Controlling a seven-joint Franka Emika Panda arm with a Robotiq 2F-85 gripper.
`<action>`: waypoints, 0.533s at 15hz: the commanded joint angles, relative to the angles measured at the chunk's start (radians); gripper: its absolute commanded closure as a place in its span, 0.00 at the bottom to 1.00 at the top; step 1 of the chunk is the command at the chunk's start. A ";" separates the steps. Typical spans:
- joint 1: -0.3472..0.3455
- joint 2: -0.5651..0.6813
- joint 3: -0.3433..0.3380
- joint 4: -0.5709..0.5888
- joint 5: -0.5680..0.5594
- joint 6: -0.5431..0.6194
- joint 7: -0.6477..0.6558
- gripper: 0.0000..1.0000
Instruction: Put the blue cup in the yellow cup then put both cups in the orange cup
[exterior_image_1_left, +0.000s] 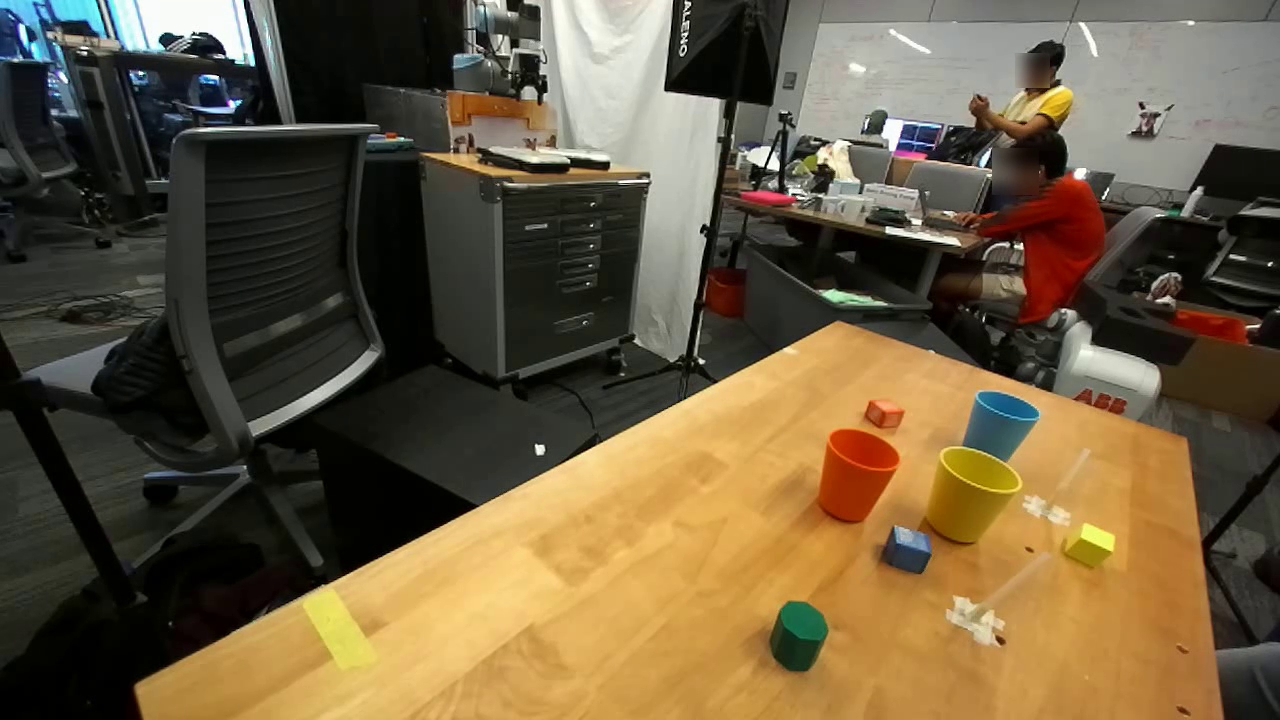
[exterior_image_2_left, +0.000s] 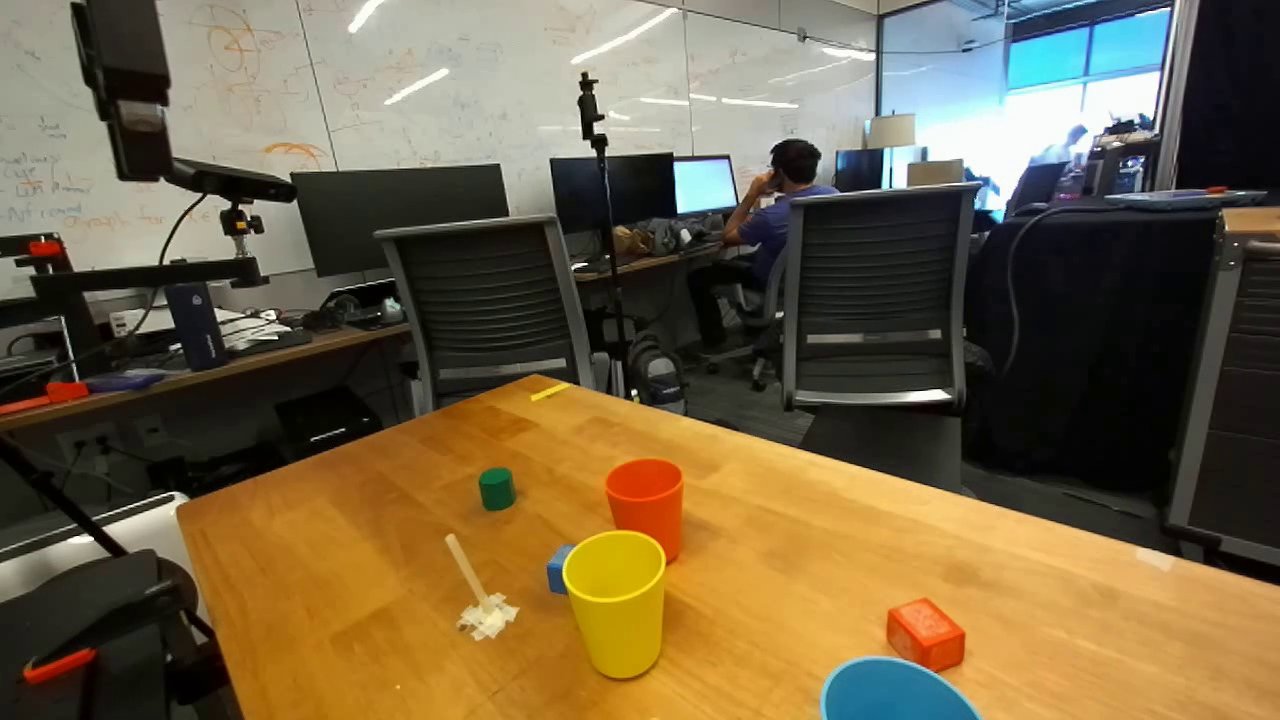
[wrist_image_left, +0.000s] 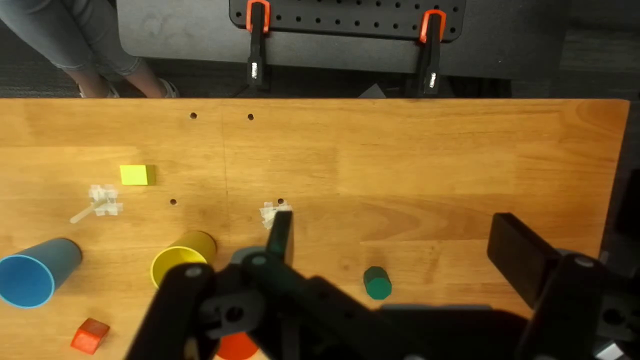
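Observation:
The light-blue cup (exterior_image_1_left: 1000, 425) stands upright behind the yellow cup (exterior_image_1_left: 970, 500) in an exterior view. The orange cup (exterior_image_1_left: 855, 480) stands beside the yellow one. In an exterior view, the yellow cup (exterior_image_2_left: 620, 630) partly covers the orange cup (exterior_image_2_left: 648, 505), and the blue cup (exterior_image_2_left: 890, 695) is cut off at the bottom edge. The wrist view shows the blue cup (wrist_image_left: 62, 256) and yellow cup (wrist_image_left: 197, 245) apart at the left. The orange cup (wrist_image_left: 237, 346) is mostly hidden behind my gripper (wrist_image_left: 392, 232), which is open and empty, high above the table.
A green block (wrist_image_left: 377, 285) shows between the fingers, on the table below. A blue block (exterior_image_1_left: 907, 550) lies by the yellow cup. A yellow block (exterior_image_1_left: 1089, 545) and a red block (exterior_image_1_left: 884, 413) lie nearby. Thin sticks (exterior_image_1_left: 1073, 470) stand taped to the table.

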 joint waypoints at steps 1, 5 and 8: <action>-0.003 0.001 0.003 0.002 0.002 -0.002 -0.002 0.00; -0.003 0.001 0.003 0.002 0.002 -0.002 -0.002 0.00; -0.010 0.009 0.002 -0.001 -0.003 0.010 0.005 0.00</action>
